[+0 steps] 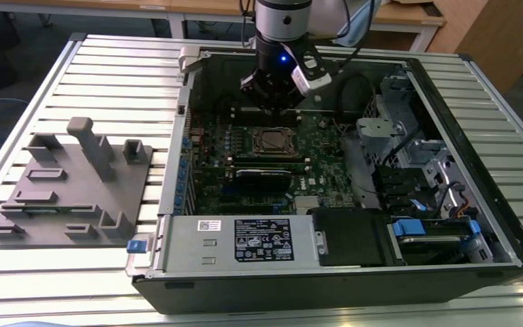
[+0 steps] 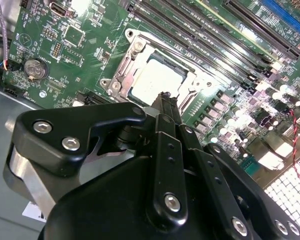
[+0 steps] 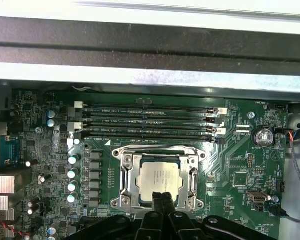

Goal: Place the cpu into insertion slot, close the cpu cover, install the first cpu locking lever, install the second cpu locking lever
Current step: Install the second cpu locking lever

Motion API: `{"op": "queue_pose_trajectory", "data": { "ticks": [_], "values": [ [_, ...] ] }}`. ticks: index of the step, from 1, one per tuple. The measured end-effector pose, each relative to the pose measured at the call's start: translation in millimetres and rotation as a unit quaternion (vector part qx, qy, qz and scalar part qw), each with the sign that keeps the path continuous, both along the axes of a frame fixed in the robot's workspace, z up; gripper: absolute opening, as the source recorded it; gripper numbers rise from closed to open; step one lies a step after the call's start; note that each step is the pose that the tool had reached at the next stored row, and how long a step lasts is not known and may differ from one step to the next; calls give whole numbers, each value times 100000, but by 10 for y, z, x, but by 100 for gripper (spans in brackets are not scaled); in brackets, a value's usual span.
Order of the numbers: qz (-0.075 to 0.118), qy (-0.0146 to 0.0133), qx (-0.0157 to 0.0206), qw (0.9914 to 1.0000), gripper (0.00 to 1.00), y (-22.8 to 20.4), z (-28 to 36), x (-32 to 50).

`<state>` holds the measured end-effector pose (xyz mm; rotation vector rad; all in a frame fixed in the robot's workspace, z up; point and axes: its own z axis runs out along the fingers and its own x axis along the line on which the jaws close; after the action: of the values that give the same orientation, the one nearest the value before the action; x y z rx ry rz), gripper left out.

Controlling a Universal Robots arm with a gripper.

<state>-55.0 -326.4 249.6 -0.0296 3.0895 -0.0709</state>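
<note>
The hand (image 1: 271, 102) hangs inside the open computer case (image 1: 479, 225), above the far edge of the slot (image 3: 160, 175). Its fingers (image 3: 162, 202) are pressed together, holding nothing. The cpu (image 3: 160, 179) lies seated in the slot, with the cover (image 3: 128, 176) closed around it.

You get nothing readable here. The label sticker (image 1: 263, 240) on the silver box carries black-and-white print, too small to make out. Same for the small white sticker (image 1: 209, 225) beside it. Faint marks on the cpu (image 3: 161, 178) and white lettering on the motherboard (image 3: 240, 170) stay illegible too.
</note>
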Motion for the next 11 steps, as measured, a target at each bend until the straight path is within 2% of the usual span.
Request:
{"op": "queue_pose_trajectory", "data": {
  "ticks": [4,11],
  "values": [
    [6,-1,0,100000,10,-14,0,0],
    [3,-2,1,100000,10,-72,0,0]
  ]
}}
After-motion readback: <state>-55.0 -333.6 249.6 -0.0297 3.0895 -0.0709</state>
